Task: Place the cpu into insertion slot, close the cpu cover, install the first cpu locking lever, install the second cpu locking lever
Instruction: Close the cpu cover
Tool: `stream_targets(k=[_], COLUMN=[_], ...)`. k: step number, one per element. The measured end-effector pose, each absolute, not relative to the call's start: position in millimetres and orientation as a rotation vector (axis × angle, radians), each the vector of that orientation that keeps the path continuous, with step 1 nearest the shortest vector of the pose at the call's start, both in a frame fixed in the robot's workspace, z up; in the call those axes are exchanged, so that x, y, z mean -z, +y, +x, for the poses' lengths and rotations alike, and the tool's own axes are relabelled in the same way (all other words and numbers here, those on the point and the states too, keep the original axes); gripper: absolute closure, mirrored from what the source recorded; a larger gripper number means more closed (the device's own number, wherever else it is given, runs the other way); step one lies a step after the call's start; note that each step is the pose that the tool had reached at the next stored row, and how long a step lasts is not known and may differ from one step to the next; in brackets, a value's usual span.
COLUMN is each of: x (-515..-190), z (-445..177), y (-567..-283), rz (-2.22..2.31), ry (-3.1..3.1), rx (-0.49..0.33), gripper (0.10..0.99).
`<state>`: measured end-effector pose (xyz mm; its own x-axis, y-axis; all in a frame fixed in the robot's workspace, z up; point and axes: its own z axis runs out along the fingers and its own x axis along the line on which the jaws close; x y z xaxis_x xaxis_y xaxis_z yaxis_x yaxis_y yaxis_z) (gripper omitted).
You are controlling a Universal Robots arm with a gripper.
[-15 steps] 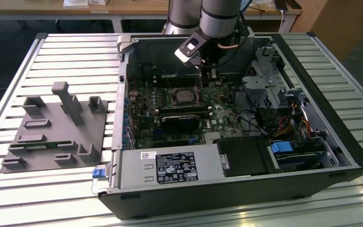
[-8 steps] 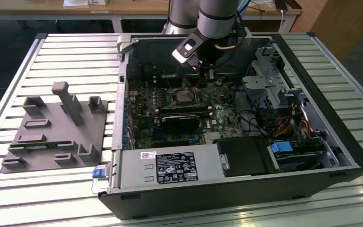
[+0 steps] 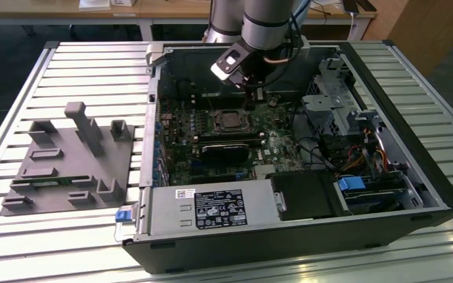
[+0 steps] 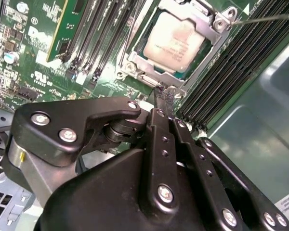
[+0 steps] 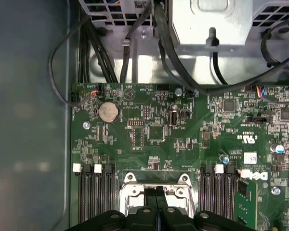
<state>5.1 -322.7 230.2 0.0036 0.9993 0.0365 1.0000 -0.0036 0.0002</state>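
Note:
The cpu (image 4: 176, 41), a square chip with a silvery-grey top, lies in the insertion slot (image 4: 135, 62) on the green board. The cpu cover (image 4: 205, 21), a thin silvery frame, lies flat around the chip. A thin wire lever (image 4: 269, 18) sticks out past one corner of the cover. My gripper (image 4: 164, 94) is shut, its black fingertips together at the socket's edge, holding nothing that I can see. In the exterior view the gripper (image 3: 250, 97) hangs just behind the slot (image 3: 228, 119) inside the open computer case. In the first wrist view the fingers (image 5: 149, 197) sit over the socket frame (image 5: 130, 192).
Long black memory slots (image 4: 216, 82) flank the socket. A black rectangular block (image 3: 226, 154) lies in front of it, and a drive cage (image 3: 329, 103) with cables stands on the exterior view's right. A grey fixture plate (image 3: 69, 159) rests on the slatted table left of the case.

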Motion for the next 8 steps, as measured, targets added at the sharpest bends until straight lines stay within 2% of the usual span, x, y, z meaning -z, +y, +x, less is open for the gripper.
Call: stream_targets(k=[8], x=[-226.8], z=[-3.0], y=[-323.0], rz=[-2.207], ry=[-2.199], rx=[0.04], gripper=[0.98])
